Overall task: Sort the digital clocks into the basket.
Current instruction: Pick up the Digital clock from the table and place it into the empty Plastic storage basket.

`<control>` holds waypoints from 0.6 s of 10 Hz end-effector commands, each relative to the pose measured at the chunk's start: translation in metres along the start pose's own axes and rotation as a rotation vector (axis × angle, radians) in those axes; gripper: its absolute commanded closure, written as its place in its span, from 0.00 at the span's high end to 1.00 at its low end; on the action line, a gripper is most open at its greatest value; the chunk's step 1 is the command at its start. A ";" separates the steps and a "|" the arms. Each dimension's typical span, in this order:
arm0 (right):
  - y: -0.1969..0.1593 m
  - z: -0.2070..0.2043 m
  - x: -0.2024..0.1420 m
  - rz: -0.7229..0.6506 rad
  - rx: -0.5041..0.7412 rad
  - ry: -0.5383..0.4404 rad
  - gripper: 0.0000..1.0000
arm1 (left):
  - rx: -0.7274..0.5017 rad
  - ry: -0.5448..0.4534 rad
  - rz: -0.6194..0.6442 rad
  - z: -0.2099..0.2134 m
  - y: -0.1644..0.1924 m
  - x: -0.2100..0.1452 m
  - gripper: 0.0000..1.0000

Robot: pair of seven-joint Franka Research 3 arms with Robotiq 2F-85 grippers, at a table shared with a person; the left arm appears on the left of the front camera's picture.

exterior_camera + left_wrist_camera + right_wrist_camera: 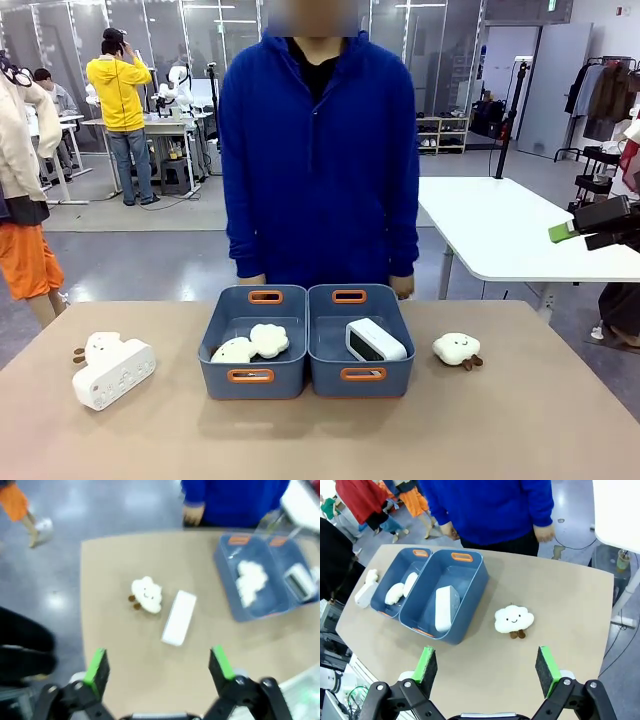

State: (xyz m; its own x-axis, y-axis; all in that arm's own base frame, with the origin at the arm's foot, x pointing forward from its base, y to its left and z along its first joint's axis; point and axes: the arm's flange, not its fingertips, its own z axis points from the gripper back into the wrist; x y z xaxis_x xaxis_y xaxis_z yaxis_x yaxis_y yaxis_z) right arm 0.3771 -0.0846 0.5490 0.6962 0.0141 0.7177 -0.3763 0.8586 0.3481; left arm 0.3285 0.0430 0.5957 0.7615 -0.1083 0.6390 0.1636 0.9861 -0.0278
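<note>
One white power strip (113, 375) lies on the table's left side, and in the left wrist view this strip (179, 617) lies well ahead of my open left gripper (159, 667). A digital clock with a dark screen (374, 341) lies inside the right blue-grey basket (325, 378). From high above, my open right gripper (486, 670) looks down on that basket (470, 607) and the clock inside it (445, 607). In the front view the right gripper (575, 232) hangs high at the right edge. Nothing sits between either pair of fingers.
The twin tub (215, 375) on the left holds two cream plush toys (268, 340). One plush (100, 347) sits right behind the power strip, another (457, 349) right of the tubs. A person in blue stands at the far edge.
</note>
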 end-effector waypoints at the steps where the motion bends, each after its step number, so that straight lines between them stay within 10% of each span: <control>1: 0.001 -0.001 0.001 -0.018 -0.018 0.005 1.00 | 0.226 0.285 -0.399 -0.044 -0.021 0.017 1.00; 6: 0.001 -0.001 0.001 -0.018 -0.018 0.005 1.00 | 0.131 0.408 -0.443 -0.146 -0.064 0.001 1.00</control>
State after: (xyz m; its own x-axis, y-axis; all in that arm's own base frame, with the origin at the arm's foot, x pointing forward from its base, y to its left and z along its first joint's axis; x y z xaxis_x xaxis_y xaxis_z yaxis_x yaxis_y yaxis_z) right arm 0.3774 -0.0844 0.5491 0.6970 0.0193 0.7168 -0.3772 0.8600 0.3437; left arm 0.4017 -0.0397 0.4858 0.8082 -0.5540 0.2000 0.4790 0.8158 0.3241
